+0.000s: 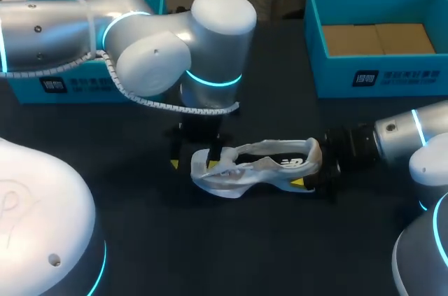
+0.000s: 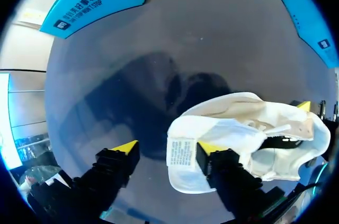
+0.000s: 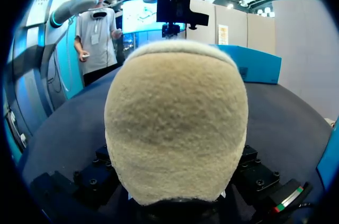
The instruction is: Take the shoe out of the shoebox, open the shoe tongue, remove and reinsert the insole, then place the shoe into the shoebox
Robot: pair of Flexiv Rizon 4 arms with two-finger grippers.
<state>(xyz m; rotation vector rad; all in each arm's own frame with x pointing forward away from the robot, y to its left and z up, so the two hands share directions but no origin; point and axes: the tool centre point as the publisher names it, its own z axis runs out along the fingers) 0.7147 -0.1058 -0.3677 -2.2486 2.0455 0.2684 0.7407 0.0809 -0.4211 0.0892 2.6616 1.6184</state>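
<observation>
Left wrist view: left claw (image 2: 168,148) spread over shoe (image 2: 238,128) end; right claw (image 1: 313,170) grip unclear.

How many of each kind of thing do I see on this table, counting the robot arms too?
Blue boxes: 2 (left blue box, right blue box)
White shoe: 1
Robot arms: 2 (left arm, right arm)
Total: 5
</observation>
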